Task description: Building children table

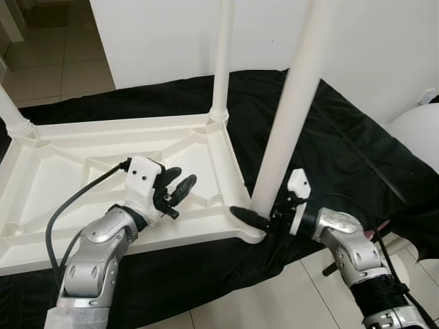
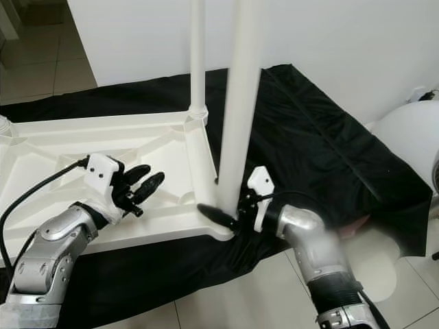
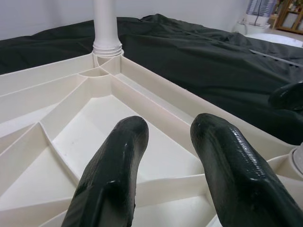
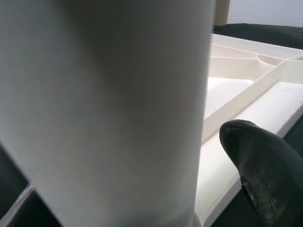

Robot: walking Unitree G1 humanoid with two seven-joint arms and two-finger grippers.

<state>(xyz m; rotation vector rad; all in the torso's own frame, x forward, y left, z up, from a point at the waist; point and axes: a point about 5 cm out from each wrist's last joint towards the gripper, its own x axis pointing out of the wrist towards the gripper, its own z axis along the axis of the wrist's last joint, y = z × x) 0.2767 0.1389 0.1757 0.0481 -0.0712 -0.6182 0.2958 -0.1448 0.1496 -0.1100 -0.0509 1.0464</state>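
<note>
On the black cloth [image 1: 343, 137] we see the upturned white tabletop [image 1: 103, 171] with three legs standing in corner sockets. At its near corner the right end effector [image 1: 264, 218] pinches the base of one leg [image 1: 288, 116]; we judge seating it remains. The left end effector [image 1: 175, 192], fingers slightly spread, hovers empty above the ribs. Its wrist view shows the far leg [image 3: 106, 23] and its collar close up.

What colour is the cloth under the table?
Black; the cloth shows best in the left eye view.
</note>
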